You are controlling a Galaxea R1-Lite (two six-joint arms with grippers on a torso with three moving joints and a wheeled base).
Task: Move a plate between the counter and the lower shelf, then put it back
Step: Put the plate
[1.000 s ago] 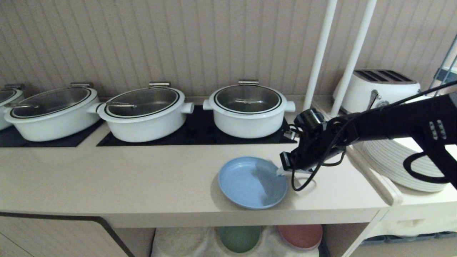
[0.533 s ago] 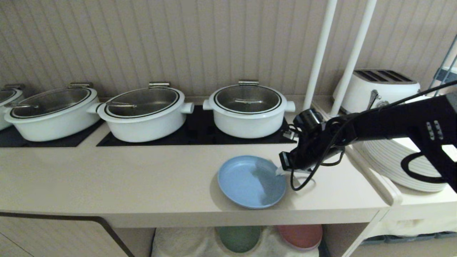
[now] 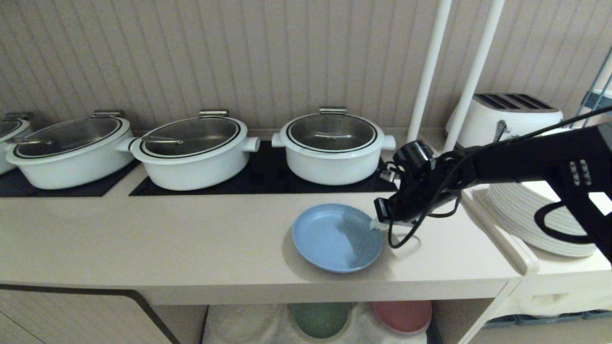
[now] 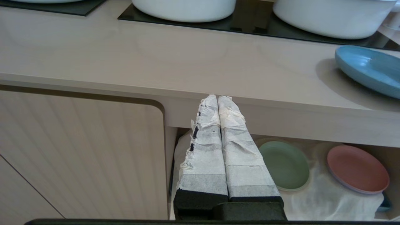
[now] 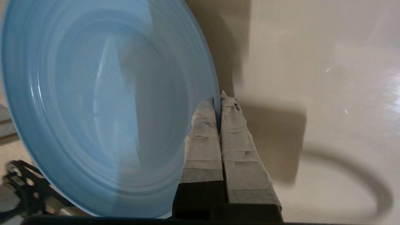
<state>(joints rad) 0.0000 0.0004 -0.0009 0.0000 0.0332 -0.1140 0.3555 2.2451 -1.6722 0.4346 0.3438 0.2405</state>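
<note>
Light-blue plastic, that was the plate [image 3: 336, 237], and my right end effector [image 3: 376, 224] had its taped fingers [image 5: 203, 137] pinched on the plate's right rim, one finger on the inside and one on the outside. It looked tilted, right edge raised a bit off the beige desk [image 3: 191, 229], with a shadow under it. It sat near the desk's front edge, just in front of the rightmost white pot [image 3: 332, 145] on the black cooktop [image 3: 267, 179]. My left end effector [image 4: 217, 99] pointed forward, nearly level, in front of the desk's front edge, fingers pressed together and gripping nothing. Behind it was the lower shelf [image 4: 325, 200] with its white cloth, a green plate [image 4: 286, 164] and a pink plate [image 4: 357, 168] lying there side by side.
</note>
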